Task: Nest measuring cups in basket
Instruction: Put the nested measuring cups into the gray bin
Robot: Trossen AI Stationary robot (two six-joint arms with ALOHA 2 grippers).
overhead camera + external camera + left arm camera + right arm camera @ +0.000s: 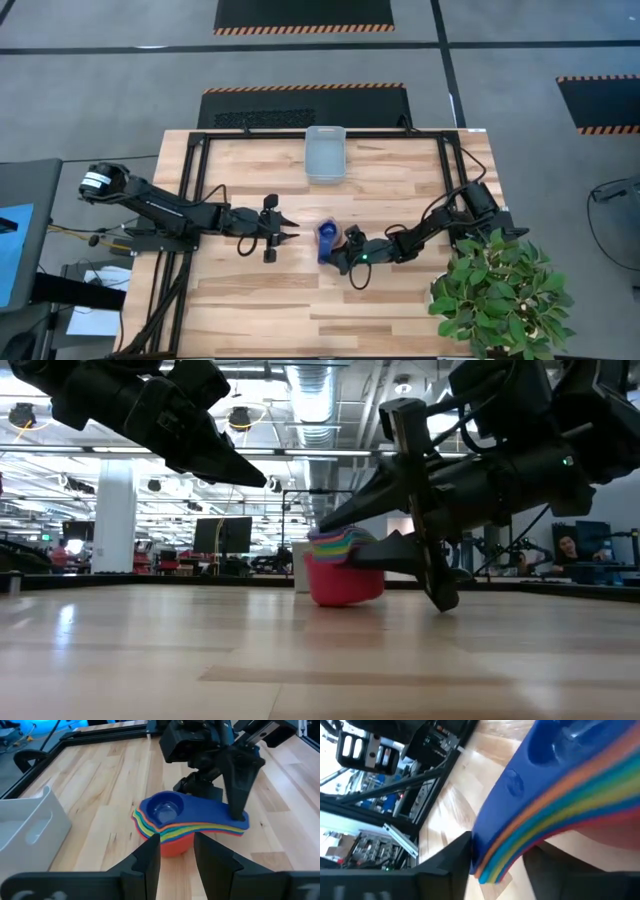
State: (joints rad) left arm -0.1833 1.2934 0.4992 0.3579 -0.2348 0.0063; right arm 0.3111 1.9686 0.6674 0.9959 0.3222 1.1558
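Right pincer (235, 815) straddles stacked measuring cups' (180, 822) handles.

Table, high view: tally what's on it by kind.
Stack of nested coloured plastic measuring cups, dark blue on top: 1 stack; cups in it cannot be counted from here
Pale blue-grey translucent plastic basket: 1
Potted green plant at the table's corner: 1
Total: 3

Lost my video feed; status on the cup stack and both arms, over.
Right gripper jaws straddling the handles of the nested measuring cups, closing. Left gripper open, hovering left of the stack. Basket empty at the far edge, path clear.
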